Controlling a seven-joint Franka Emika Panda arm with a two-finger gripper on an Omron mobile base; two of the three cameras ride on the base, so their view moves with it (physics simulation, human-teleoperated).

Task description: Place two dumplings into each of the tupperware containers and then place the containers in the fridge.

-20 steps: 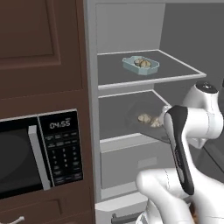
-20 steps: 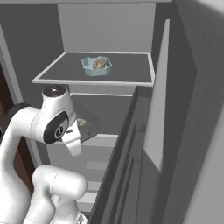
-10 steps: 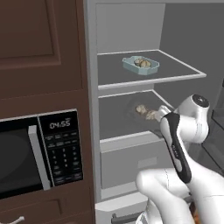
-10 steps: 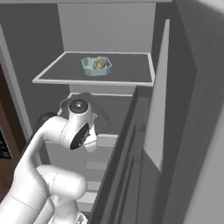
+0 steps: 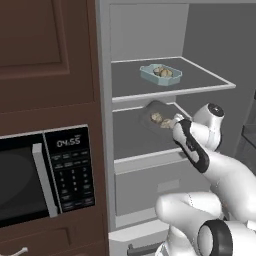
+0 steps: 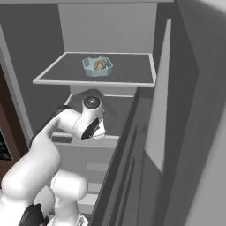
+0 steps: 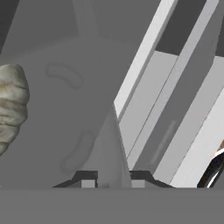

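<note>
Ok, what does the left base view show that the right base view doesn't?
The left base view adds a clear view of the microwave and of the dumplings in the grey container on the lower shelf. The right base view adds the door, seen from its inner side. Both give the teal container on the upper shelf.

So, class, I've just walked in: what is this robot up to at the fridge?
The white arm is reaching into the open fridge. Its gripper is pinched on the rim of the dark grey container, which holds dumplings and sits at the lower shelf. The pale blue container, also holding dumplings, already rests on the upper shelf. A microwave sits in the cabinetry to the left.
</note>
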